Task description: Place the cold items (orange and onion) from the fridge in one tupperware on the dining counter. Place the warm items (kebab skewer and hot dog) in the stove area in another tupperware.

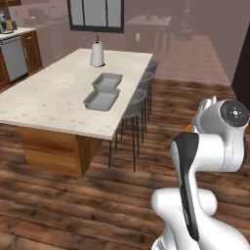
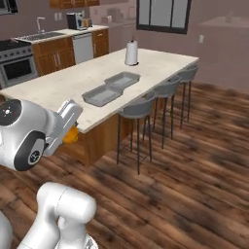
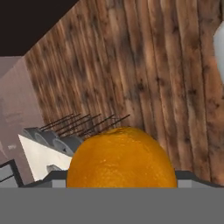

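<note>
An orange (image 3: 121,158) sits large at the bottom of the hand view, between my fingers, whose tips show on either side of it. My gripper (image 2: 71,132) is shut on the orange (image 2: 73,136), held high over the wooden floor, short of the dining counter's (image 2: 58,87) near corner. A sliver of the orange (image 1: 188,128) peeks out behind my arm in the left base view. Two grey tupperwares lie side by side on the counter: a nearer one (image 1: 101,99) (image 2: 102,95) and a farther one (image 1: 108,79) (image 2: 122,78). Both look empty.
A paper towel roll (image 1: 97,53) (image 2: 131,52) stands on the counter behind the tupperwares. Grey bar stools (image 1: 134,110) (image 2: 138,109) line the counter's right side. The stove (image 2: 17,63) and dishwasher (image 2: 83,47) stand along the back wall, far left.
</note>
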